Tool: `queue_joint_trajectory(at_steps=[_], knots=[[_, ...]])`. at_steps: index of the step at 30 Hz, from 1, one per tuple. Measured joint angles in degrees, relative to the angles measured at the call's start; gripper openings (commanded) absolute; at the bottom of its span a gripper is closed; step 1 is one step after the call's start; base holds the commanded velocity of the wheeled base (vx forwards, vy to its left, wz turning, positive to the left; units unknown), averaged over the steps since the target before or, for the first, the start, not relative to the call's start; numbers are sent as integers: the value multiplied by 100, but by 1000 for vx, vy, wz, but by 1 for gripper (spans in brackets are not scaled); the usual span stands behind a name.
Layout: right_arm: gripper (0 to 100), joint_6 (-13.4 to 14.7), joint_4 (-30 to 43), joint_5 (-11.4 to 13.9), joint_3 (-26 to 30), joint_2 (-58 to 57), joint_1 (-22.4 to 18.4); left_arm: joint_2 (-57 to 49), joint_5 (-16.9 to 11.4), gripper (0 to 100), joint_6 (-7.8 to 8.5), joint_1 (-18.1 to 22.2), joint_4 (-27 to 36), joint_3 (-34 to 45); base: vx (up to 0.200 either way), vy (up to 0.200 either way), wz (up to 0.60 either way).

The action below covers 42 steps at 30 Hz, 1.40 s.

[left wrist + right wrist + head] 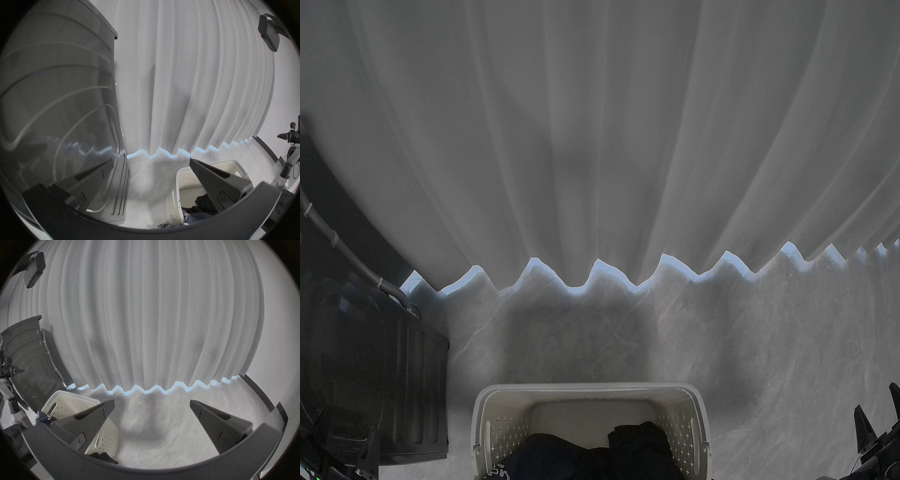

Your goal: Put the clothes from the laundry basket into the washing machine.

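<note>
A white laundry basket stands on the floor right in front of me, with dark clothes piled inside. The dark grey washing machine stands to its left, showing a ribbed panel. My left gripper hangs open and holds nothing, between the washing machine and the basket. My right gripper is open too, over bare floor to the right of the basket; its fingertips point up at the lower right.
A white pleated curtain hangs across the whole back, ending just above the pale marbled floor. A grey hose runs down behind the washing machine. Open floor lies beyond and right of the basket.
</note>
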Motion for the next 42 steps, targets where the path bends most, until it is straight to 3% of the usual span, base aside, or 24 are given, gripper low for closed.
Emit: queue_joint_trajectory(at_steps=[39,42], knots=[[100,0,-4,0,0,0,0,0,0,100,0,-2,0,0,0,0,0],[100,0,-4,0,0,0,0,0,0,100,2,-2,0,0,-200,0,0]])
